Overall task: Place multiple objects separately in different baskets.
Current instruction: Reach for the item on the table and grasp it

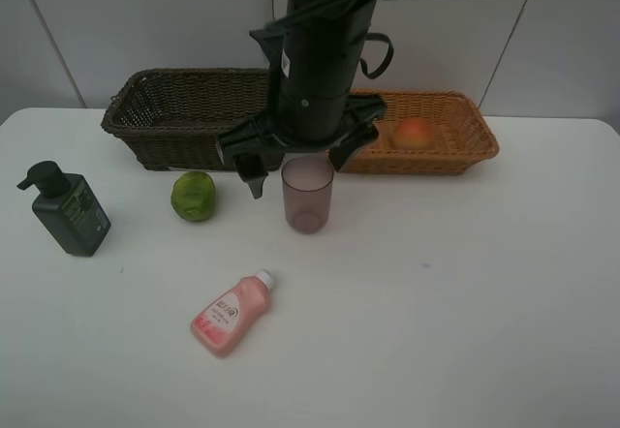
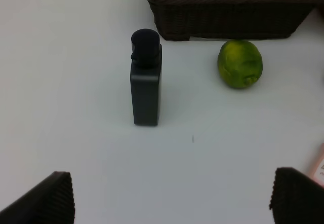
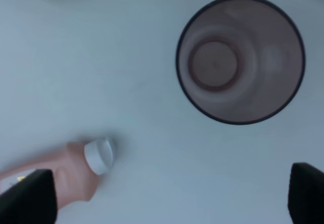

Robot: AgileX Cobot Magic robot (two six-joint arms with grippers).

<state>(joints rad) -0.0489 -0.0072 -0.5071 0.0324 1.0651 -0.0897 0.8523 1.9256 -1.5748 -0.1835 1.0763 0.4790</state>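
A translucent mauve cup point(image 1: 308, 194) point(image 3: 240, 59) stands upright at the table's middle. My right gripper point(image 1: 295, 162) point(image 3: 166, 196) hovers over it, open and holding nothing. A pink white-capped bottle point(image 1: 231, 314) point(image 3: 66, 171) lies on its side nearer the front. The bumpy green citrus point(image 1: 194, 196) point(image 2: 240, 64) sits left of the cup. The dark green pump bottle point(image 1: 66, 210) point(image 2: 146, 84) stands at the far left. A red-yellow peach point(image 1: 413, 133) rests in the light basket point(image 1: 455, 142). The dark basket point(image 1: 184, 108) point(image 2: 228, 11) is behind the citrus. My left gripper point(image 2: 172, 203) is open and faces the pump bottle from a distance.
Both baskets stand side by side along the back of the white table point(image 1: 465, 292). The black right arm point(image 1: 320, 50) reaches down over the gap between them and hides part of each. A white wall rises behind.
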